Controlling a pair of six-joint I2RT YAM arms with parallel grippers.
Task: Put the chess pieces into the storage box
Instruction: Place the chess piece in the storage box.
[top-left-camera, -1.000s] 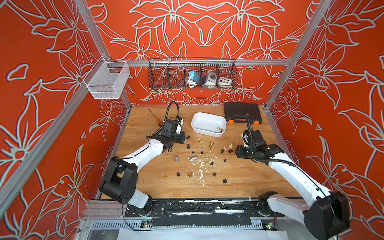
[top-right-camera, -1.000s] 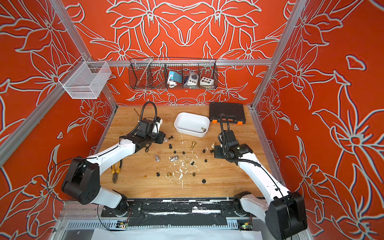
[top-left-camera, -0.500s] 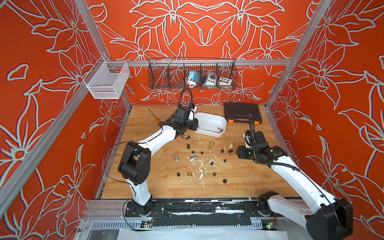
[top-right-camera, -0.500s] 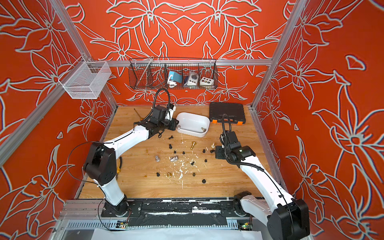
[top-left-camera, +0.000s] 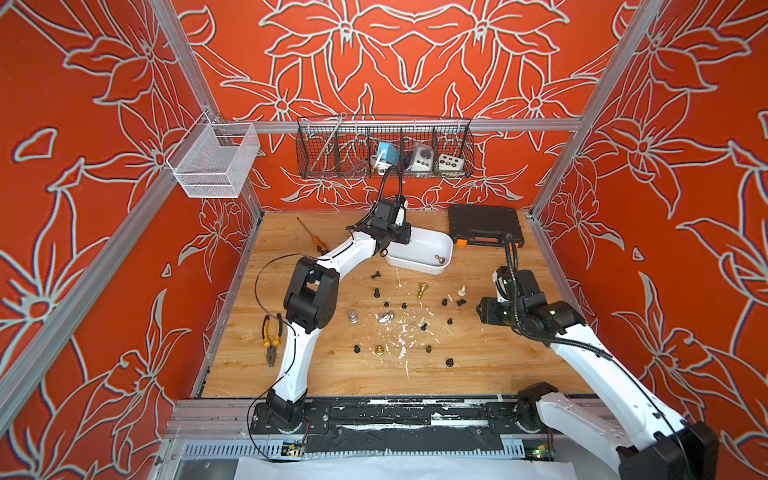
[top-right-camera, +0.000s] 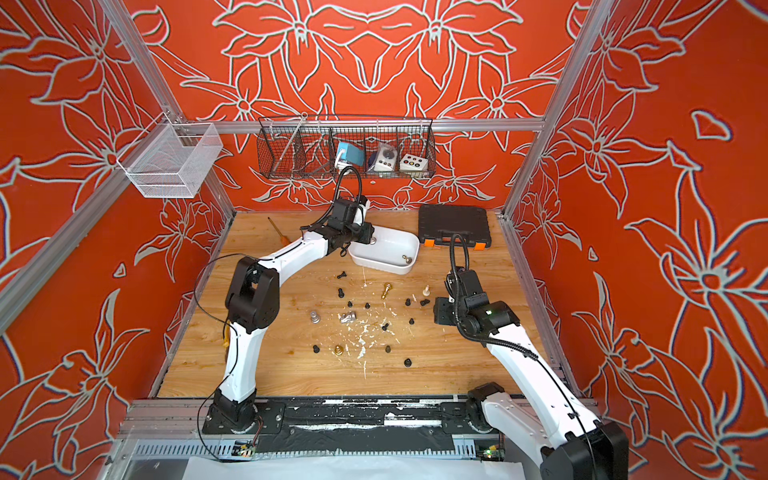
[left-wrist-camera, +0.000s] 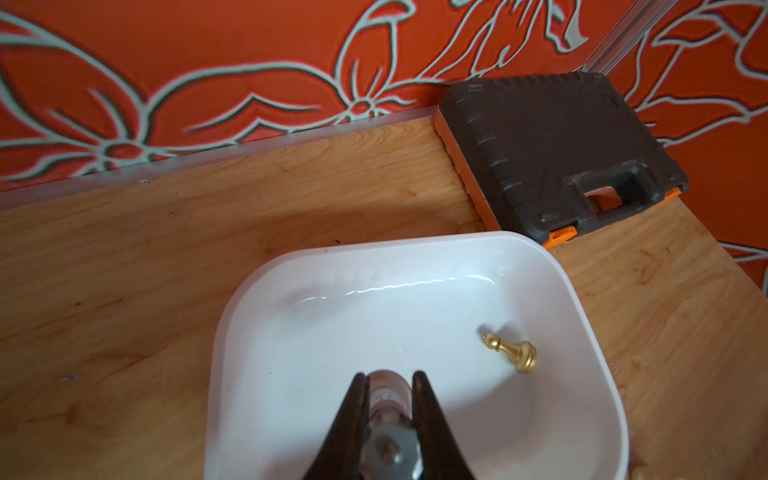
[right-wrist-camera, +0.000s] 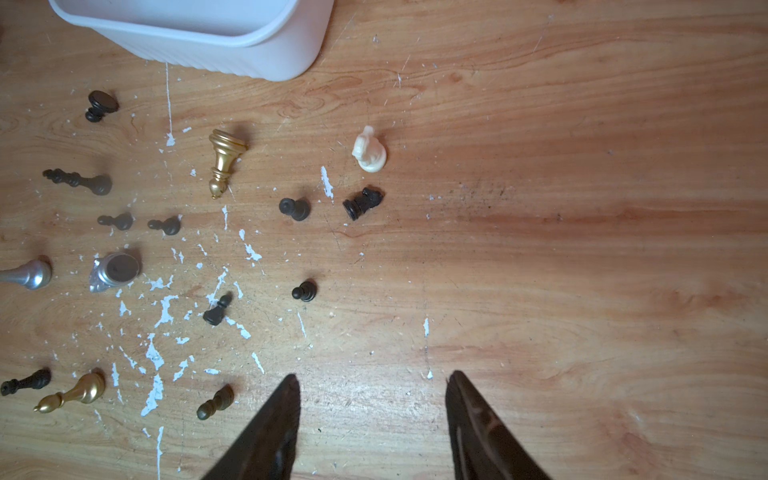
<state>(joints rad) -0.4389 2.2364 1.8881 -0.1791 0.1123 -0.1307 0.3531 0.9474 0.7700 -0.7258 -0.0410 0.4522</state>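
The white storage box (top-left-camera: 432, 266) stands at the back middle of the wooden table, with one gold pawn (left-wrist-camera: 512, 353) lying inside it. My left gripper (left-wrist-camera: 389, 376) hangs over the box's left end, shut on a silver chess piece (left-wrist-camera: 388, 395). Several chess pieces lie scattered in front of the box: a gold one (right-wrist-camera: 224, 162), a cream knight (right-wrist-camera: 369, 151), a black knight (right-wrist-camera: 363, 202), black pawns (right-wrist-camera: 304, 290) and a silver one (top-left-camera: 352, 318). My right gripper (right-wrist-camera: 372, 380) is open over bare wood, to the right of the scattered pieces.
A black toolcase (top-left-camera: 484, 226) with orange latches sits at the back right, close to the box. A screwdriver (top-left-camera: 313, 239) lies at the back left and pliers (top-left-camera: 271, 338) by the left edge. White paint flecks (top-left-camera: 401, 332) mark the table's middle.
My left arm has swung from the table's left middle back to above the storage box, carrying the silver piece. The right arm has barely shifted.
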